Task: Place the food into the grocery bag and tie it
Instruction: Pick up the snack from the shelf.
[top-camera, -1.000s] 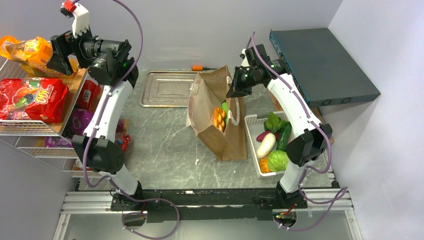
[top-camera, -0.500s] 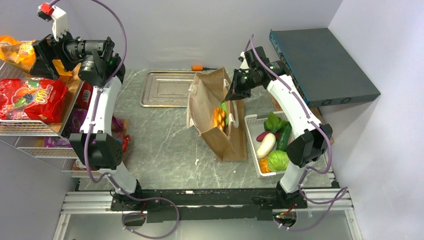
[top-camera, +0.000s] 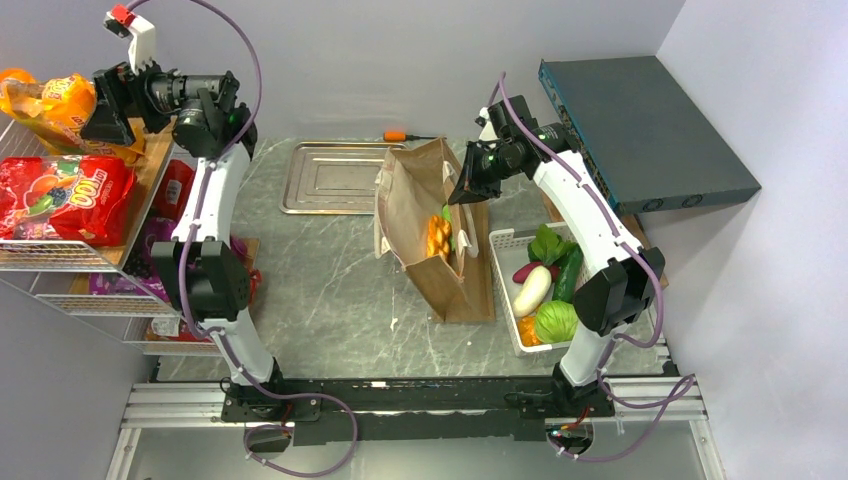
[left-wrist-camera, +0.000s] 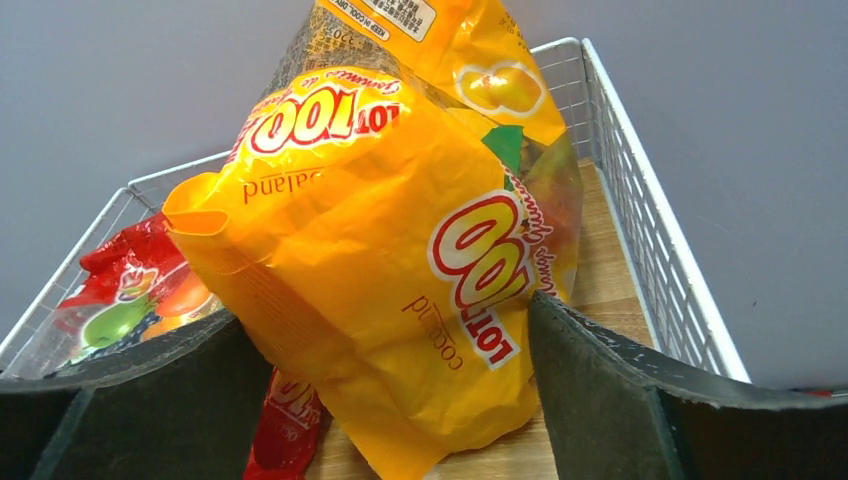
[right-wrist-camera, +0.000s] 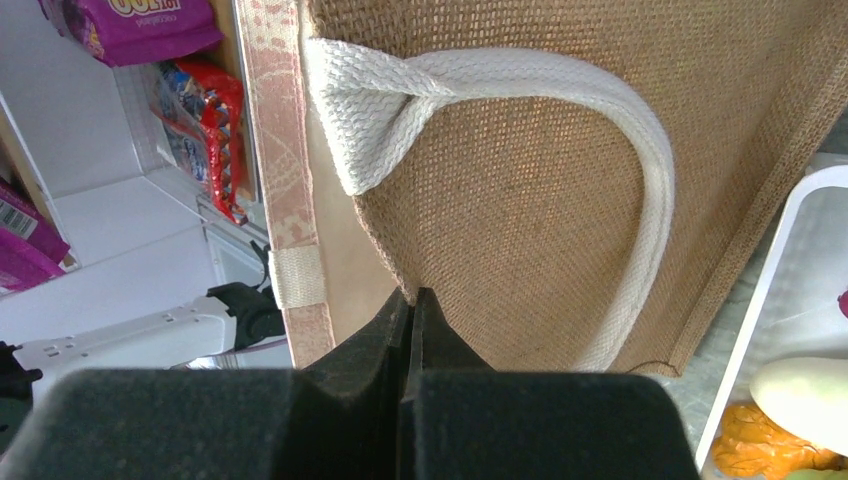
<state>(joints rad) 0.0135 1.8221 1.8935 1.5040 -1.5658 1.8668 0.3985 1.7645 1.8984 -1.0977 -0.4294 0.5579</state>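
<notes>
Grey marbled tabletop seen from above, pale walls behind; a wire shelf (top-camera: 60, 255) stands off its left edge and a white basket (top-camera: 503, 262) sits at its right edge. My left gripper (top-camera: 100, 112) reaches past the far left corner to the shelf's top tier; its fingers (left-wrist-camera: 620, 400) are closing in on an orange snack packet (left-wrist-camera: 380, 270) from both sides, still wide apart; the packet stands upright on the wooden shelf board, lettered in red and white. A red snack packet (top-camera: 62, 195) lies flat on the shelf, nearer than the orange one.

The grocery bag (top-camera: 425, 265) sits at the middle of the table toward the right edge, just beside the basket's left wall, its mouth open to the overhead camera; an orange braided piece (top-camera: 438, 238) and a light green vegetable (top-camera: 449, 214) show inside the opening. My right gripper (top-camera: 464, 190) is clamped on the bag's rim at the right side of the mouth; in the right wrist view its jaws meet with only the woven fabric between them, just beside a white loop handle (right-wrist-camera: 640, 170) sewn to the bag's wall.

The basket holds a white vegetable (top-camera: 531, 291), a green cabbage (top-camera: 556, 322), a leafy green (top-camera: 547, 243) and a dark cucumber (top-camera: 570, 272). A metal tray (top-camera: 335, 178) lies at the far edge, left of the bag; a dark flat box (top-camera: 645, 125) occupies the far right corner.
</notes>
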